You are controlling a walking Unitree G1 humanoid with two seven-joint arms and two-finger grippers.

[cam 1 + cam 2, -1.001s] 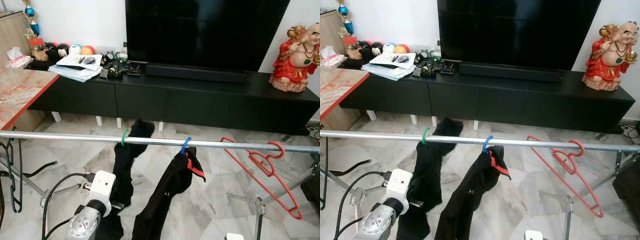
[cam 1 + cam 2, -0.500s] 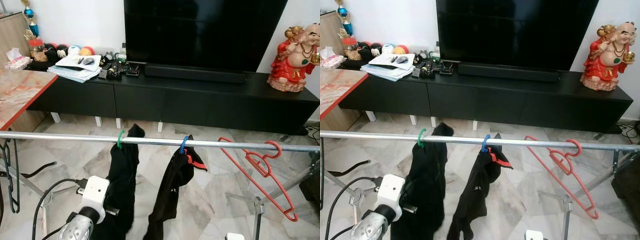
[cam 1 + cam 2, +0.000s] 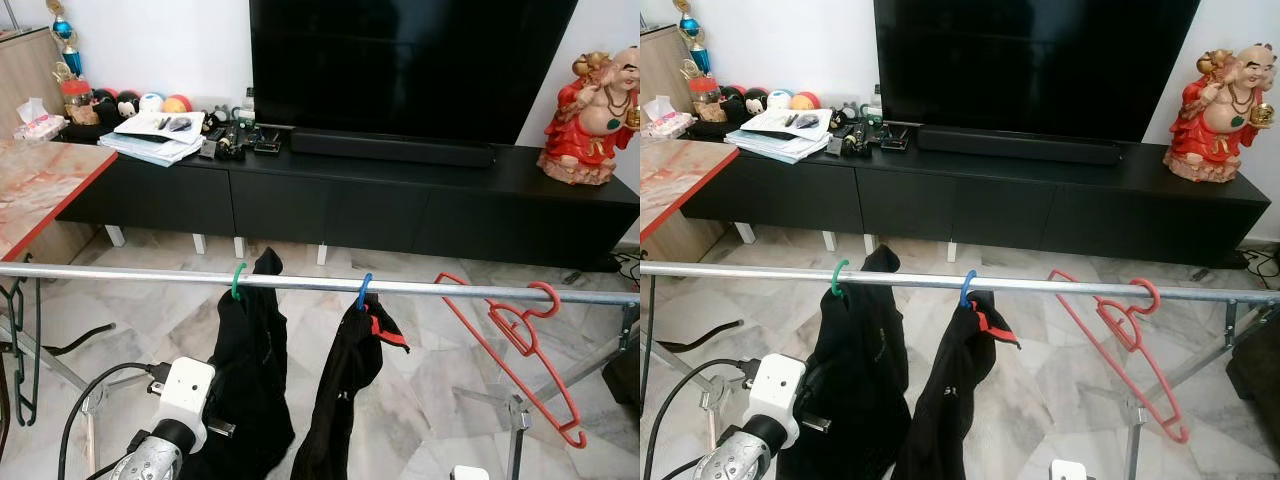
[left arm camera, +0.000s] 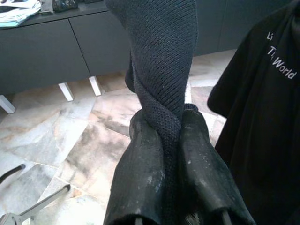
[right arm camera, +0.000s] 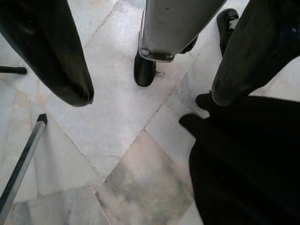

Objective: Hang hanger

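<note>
Left wrist view: left gripper (image 4: 169, 136) pinched on dark knit garment (image 4: 164, 56), beside black shirt (image 4: 267, 117) lettered "World".

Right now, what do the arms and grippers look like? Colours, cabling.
Left arm: silver metal with a white boxy wrist block and a black cable looping off it. Left gripper: two thick, scuffed black fingers. Right gripper: two smooth, rounded black fingers.

Left gripper (image 4: 164, 140) fingers pinched together; right gripper (image 5: 150, 89) fingers spread apart.
</note>
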